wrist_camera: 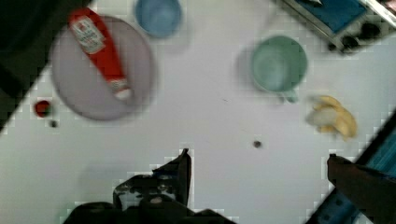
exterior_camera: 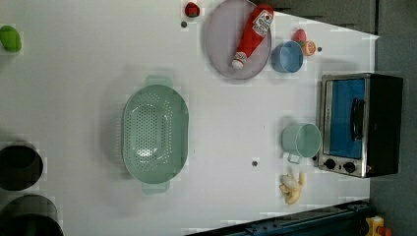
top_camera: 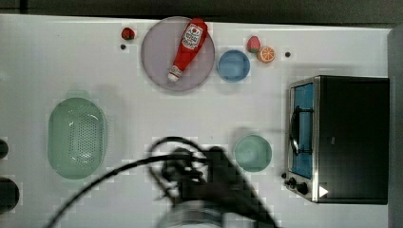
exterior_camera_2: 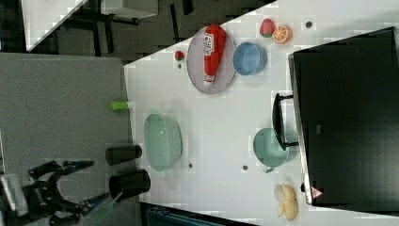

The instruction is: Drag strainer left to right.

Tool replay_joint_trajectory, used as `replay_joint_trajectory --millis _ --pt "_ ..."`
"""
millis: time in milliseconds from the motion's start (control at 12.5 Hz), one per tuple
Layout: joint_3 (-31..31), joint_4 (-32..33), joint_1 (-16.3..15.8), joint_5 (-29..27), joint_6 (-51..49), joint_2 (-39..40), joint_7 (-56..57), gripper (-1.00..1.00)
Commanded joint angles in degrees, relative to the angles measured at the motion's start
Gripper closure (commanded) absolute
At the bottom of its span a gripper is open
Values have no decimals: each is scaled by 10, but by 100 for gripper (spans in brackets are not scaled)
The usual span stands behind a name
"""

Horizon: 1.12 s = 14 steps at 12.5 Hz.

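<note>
The strainer is a pale mint-green oval colander with a dotted centre, lying flat on the white table at the top view's left. It also appears in the left view as the strainer and edge-on in the right view as the strainer. My arm hangs blurred over the top view's bottom middle, to the right of the strainer and apart from it. In the wrist view my gripper is open, its dark fingers spread wide over bare table with nothing between them.
A round green mug stands beside a toaster oven at the top view's right. Farther back are a grey plate bearing a ketchup bottle, a blue bowl and toy fruit. A banana lies near the mug.
</note>
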<state>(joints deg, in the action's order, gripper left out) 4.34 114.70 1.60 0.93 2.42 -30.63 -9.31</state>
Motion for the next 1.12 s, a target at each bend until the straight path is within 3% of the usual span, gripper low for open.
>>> replay_joint_trajectory --millis 80,400,800,1120 --pt "93 14 -26 -7 10 70 -36 -100" --pt "203 17 -27 -7 65 130 -102 -100" --pt "298 58 -27 -6 194 252 -386 -100" --pt "321 118 -28 -2 371 359 -584 -100"
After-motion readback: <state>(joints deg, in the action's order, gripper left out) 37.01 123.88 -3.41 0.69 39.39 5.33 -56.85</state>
